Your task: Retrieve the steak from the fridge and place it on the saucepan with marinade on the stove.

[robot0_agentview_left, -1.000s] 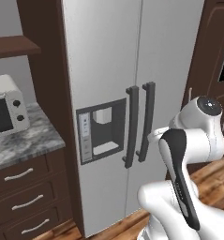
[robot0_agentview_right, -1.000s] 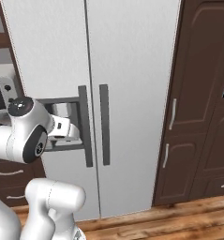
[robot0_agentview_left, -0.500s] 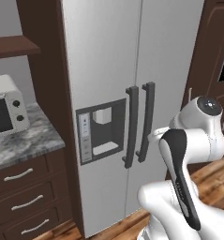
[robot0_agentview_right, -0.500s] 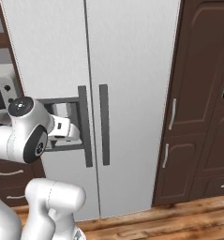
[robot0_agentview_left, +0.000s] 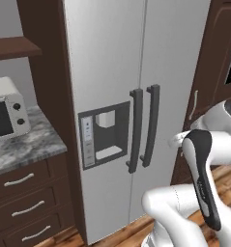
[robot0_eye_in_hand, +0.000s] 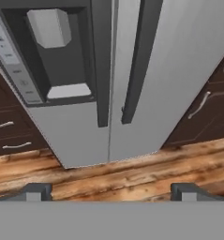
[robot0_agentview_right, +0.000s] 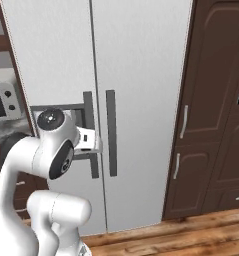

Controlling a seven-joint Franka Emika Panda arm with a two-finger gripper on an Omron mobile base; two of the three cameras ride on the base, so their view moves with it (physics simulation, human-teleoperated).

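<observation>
Fridge [robot0_agentview_left: 136,72] stands with both doors closed, its dark handles [robot0_eye_in_hand: 118,61] at 12 o'clock of the spread, empty end effector [robot0_eye_in_hand: 108,191]; a microwave [robot0_agentview_left: 6,113] sits on the desk [robot0_agentview_left: 30,149] at 9 o'clock.

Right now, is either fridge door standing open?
No. In the left base view both doors of the fridge sit flush and closed, the two dark handles side by side.

Both fridge [robot0_agentview_left: 136,62] doors shut, open floor [robot0_eye_in_hand: 132,173] before them.
</observation>
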